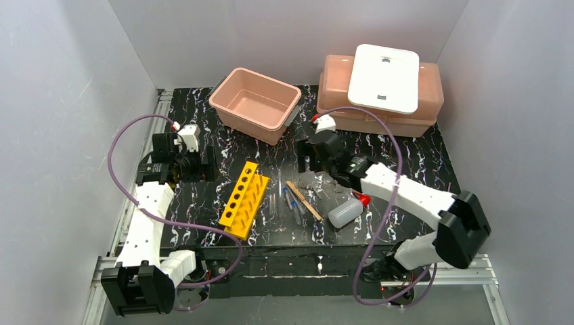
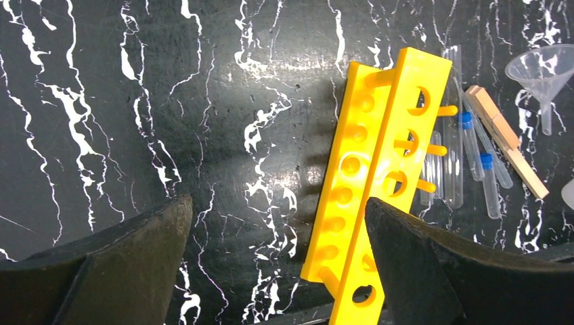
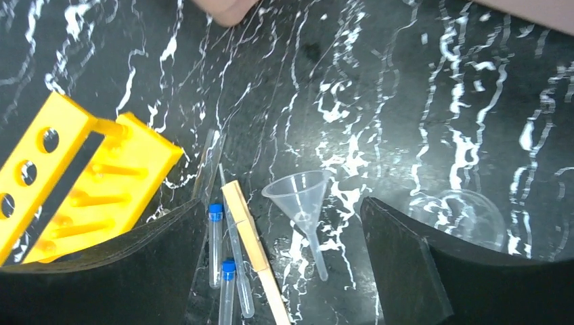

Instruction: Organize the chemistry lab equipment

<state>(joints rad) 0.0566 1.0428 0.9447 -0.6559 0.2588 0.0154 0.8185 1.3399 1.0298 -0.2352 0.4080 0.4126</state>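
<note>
Left of the yellow rack [image 2: 379, 169], the left tool [image 2: 276, 203] is clear of it.

The top camera looks down from high behind the near edge, taking in the whole black marbled table [image 1: 433, 154]. Both wrist cameras face down, close to it, sharing the yellow test-tube rack [image 2: 342, 223], blue-capped tubes [image 3: 215, 244], wooden stick [image 3: 247, 233] and funnel [image 3: 301, 193].

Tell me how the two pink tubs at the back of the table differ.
The left tub is open and looks empty; the right tub is closed on top, with a white lid lying on it. The left tub sits turned at an angle; the right tub sits square to the table. Both are pink.
</note>
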